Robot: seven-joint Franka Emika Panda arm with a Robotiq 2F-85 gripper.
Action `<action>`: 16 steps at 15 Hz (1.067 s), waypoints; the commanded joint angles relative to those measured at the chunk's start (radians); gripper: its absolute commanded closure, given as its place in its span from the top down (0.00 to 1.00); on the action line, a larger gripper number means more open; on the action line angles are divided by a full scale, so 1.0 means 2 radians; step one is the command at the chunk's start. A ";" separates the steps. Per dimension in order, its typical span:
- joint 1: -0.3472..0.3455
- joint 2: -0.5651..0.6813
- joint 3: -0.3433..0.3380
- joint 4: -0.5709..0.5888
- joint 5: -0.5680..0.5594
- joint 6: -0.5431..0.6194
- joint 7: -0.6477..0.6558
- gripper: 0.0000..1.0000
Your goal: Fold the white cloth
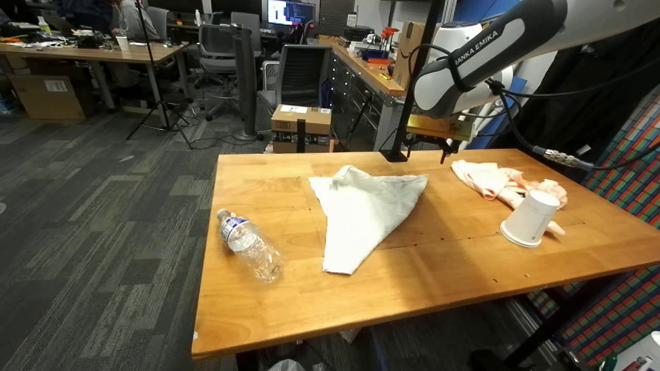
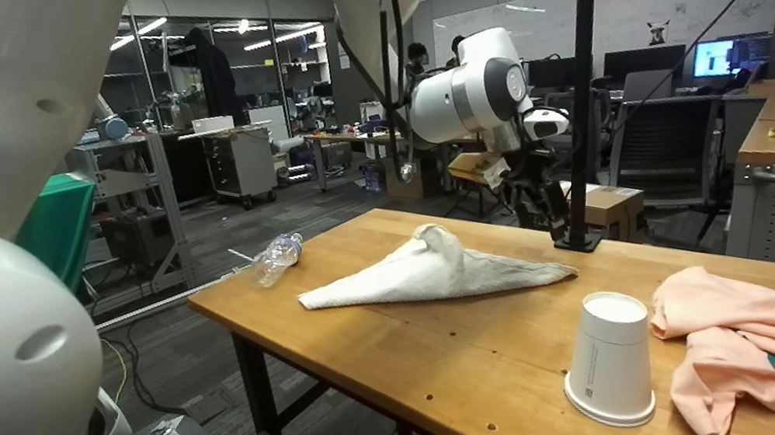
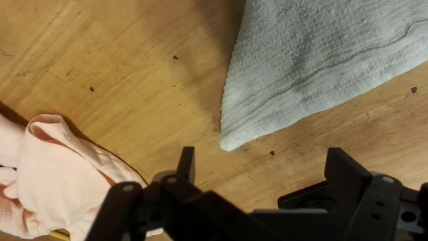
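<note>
In exterior view 2 the cloth (image 1: pixel 363 206) runs lengthwise from near left to far right, a corner pointing each way; the gripper (image 3: pixel 259 153) is spread wide.

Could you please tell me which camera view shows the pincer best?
The wrist view: there the pincer is large and close, with both fingers visibly apart. Both exterior views show it only small and dark, near the black pole.

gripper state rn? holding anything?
Gripper: open, jaws wide apart, holding nothing; the white cloth is not gripped.
</note>
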 commanded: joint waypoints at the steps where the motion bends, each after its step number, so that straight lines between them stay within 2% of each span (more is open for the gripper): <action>1: 0.000 0.011 0.004 0.014 0.001 0.008 0.017 1.00; 12: -0.013 0.102 0.010 0.110 0.022 -0.036 -0.005 1.00; 16: -0.018 0.119 0.015 0.128 0.038 -0.053 -0.008 1.00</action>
